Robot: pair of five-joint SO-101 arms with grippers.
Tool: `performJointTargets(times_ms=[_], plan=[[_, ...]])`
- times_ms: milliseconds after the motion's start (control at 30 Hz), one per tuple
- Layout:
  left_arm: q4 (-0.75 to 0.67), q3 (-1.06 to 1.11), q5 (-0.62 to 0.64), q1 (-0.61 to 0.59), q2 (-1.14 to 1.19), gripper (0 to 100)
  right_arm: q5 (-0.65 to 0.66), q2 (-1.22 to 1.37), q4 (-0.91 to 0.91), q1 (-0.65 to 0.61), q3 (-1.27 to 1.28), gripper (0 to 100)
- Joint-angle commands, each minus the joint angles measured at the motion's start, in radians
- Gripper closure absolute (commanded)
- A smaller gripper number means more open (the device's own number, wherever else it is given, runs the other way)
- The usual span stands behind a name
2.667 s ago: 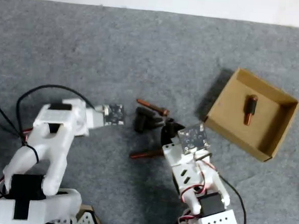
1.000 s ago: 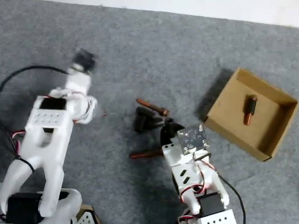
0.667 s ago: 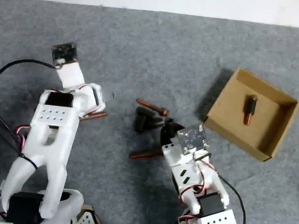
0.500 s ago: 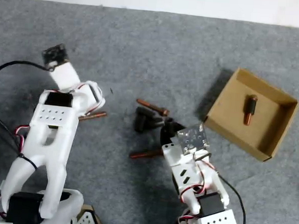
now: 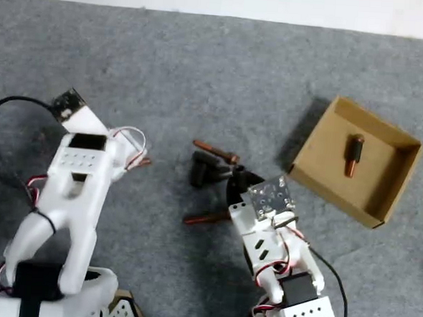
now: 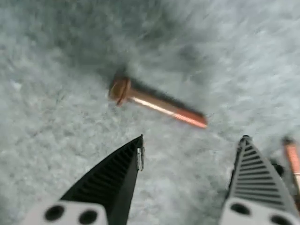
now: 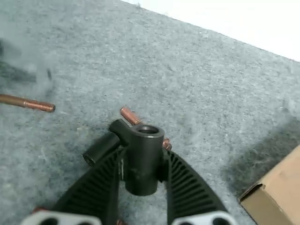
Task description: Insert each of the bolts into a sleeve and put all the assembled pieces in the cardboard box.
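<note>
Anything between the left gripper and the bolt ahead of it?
Nothing in the way: bare carpet lies between the open left gripper and the bolt, as the left wrist view shows.

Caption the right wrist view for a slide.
Right gripper clamps a black cylindrical sleeve; a copper bolt lies on grey carpet.

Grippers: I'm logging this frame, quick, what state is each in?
Left gripper: open, holding nothing, a copper-coloured metal bolt just beyond its tips.
Right gripper: shut on a black cylindrical sleeve.
</note>
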Motion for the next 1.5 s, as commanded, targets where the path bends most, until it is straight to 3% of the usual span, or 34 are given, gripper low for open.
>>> performJointTargets(times_ms=[0, 167, 533, 933, 1367, 1467], plan=[[0.026, -0.058, 0.011, -0.012, 0.061, 71, 0.014, -0.015, -0.03, 0.013, 0.007, 99.4], [0.054, -0.114, 0.015, -0.012, 0.148, 71, 0.015, -0.015, -0.03, 0.013, 0.007, 99.4], [0.044, -0.2, 0.173, -0.042, 0.249, 71, 0.015, -0.015, -0.03, 0.012, 0.007, 99.4], [-0.104, -0.202, 0.206, -0.119, 0.421, 71, 0.017, -0.015, -0.03, 0.01, 0.007, 99.4], [-0.117, -0.205, 0.232, -0.137, 0.424, 71, 0.017, -0.015, -0.03, 0.008, 0.007, 99.4], [-0.117, -0.205, 0.232, -0.137, 0.424, 79, 0.017, -0.015, -0.03, 0.008, 0.007, 99.4]])
